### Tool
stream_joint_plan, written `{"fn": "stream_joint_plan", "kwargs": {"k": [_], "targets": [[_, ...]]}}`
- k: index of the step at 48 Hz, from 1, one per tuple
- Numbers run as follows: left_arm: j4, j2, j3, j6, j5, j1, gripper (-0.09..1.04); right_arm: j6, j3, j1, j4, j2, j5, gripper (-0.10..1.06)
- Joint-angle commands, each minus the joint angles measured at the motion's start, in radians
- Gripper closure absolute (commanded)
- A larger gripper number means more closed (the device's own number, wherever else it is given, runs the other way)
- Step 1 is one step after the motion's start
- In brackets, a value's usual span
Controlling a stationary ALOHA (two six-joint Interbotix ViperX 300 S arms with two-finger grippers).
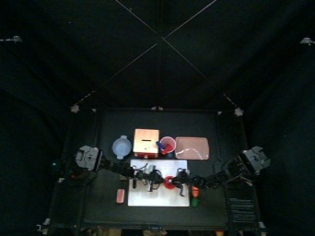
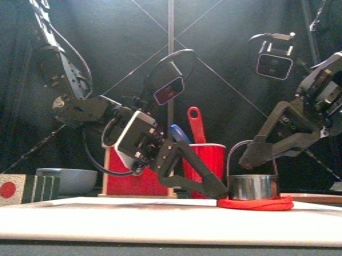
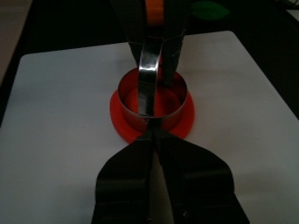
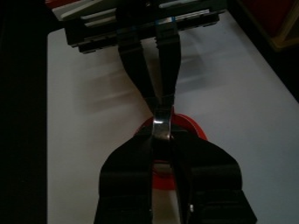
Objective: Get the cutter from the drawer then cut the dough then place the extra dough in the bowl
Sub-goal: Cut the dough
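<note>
Two grippers crowd one spot at the middle of the white cutting board [image 3: 59, 105]! The round metal cutter [image 2: 251, 187] stands upright on the ring of red dough [image 2: 257, 204], its rim down on the dough and its wire handle rising above it. The right gripper [image 4: 163, 122] comes down from the right, jaws pinched together on that handle just above the rim: a firm hold.

The left gripper [image 3: 155, 144] reaches in low from the left, jaws pressed almost flat together with only a thin line between them. Its tips sit right at the near edge of the dough, at the foot of the cutter. Whether they actually nip the dough, I can't tell.

It's tight in there. The left arm's long jaws lie straight across the right wrist camera's line of sight, hiding only a strip of the board beyond.

Behind the action stands the red cup [image 2: 203, 160], with a blue knife [image 2: 178, 133] and a red knife [image 2: 195, 120] sticking up out of it. The left arm blocks part of it from the front. Further back on the surface [image 1: 105, 203] are the pale wooden box [image 1: 146, 141], whose red drawer front [image 2: 127, 185] shows low behind the left arm, the blue-grey bowl [image 1: 121, 146] to its left and the pink tray [image 1: 192, 146] to its right. All three are well apart from the dough.
</note>
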Motion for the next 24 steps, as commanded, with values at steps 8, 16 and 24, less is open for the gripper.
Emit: {"fn": "stream_joint_plan", "kwargs": {"k": [8,16,24], "targets": [[0.000,-0.012,-0.020,-0.002,-0.003,-0.002,0.41,-0.005,-0.025,-0.025,-0.029,-0.066,-0.012,0.50],[0.000,-0.012,-0.021,-0.002,-0.003,-0.002,0.41,-0.003,-0.025,-0.035,-0.044,-0.075,-0.021,0.50],[0.000,-0.012,-0.020,-0.002,-0.003,0.000,0.41,-0.005,-0.026,-0.041,-0.054,-0.081,-0.063,0.50]]}}
